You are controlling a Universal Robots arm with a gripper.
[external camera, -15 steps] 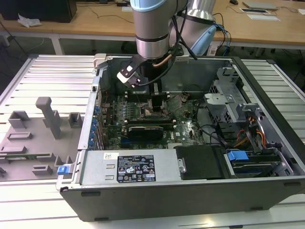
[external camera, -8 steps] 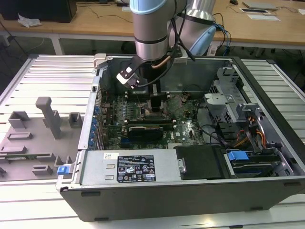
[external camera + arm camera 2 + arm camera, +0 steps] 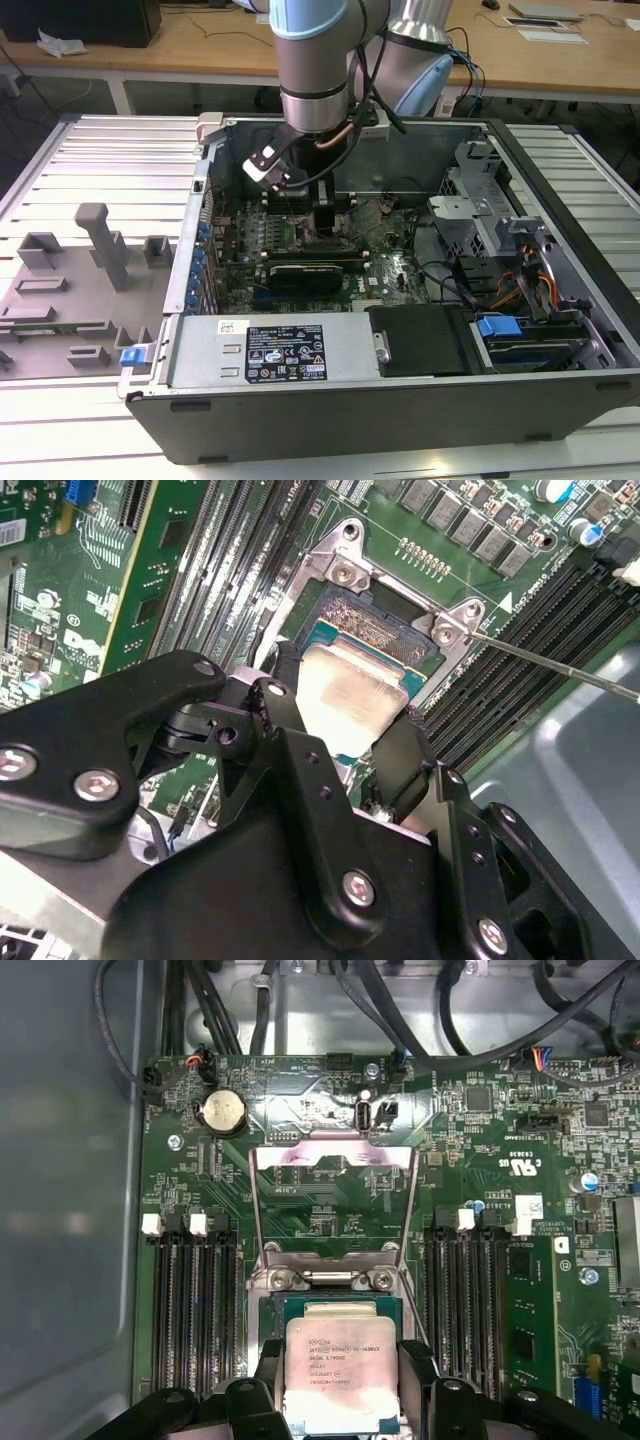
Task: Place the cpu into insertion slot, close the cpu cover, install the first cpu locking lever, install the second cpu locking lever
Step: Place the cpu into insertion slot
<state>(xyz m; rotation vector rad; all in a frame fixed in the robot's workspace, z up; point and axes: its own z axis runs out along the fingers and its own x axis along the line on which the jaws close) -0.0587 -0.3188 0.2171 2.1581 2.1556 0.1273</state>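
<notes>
My black gripper [image 3: 325,212] reaches down into an open computer case over the green motherboard. In both wrist views its fingers [image 3: 415,1375] sit on two opposite edges of the cpu [image 3: 335,1365], a small square chip with a pale metal top [image 3: 350,690]. The chip is right over the insertion slot [image 3: 372,628]; whether it rests in it I cannot tell. A strip of the slot's pin field shows beyond the chip's far edge [image 3: 340,1305]. The cpu cover [image 3: 335,1157], a silver frame with a big window, stands swung up behind the slot. A thin lever rod [image 3: 560,666] sticks out sideways.
Black memory slots [image 3: 190,1310] flank the socket on both sides [image 3: 465,1300]. Cables [image 3: 400,1020] run along the board's side by the drive cage. The case walls [image 3: 400,400], a black box [image 3: 420,340] and a drive cage [image 3: 470,215] ring the board. A grey fixture tray [image 3: 70,290] lies at the exterior view's left.
</notes>
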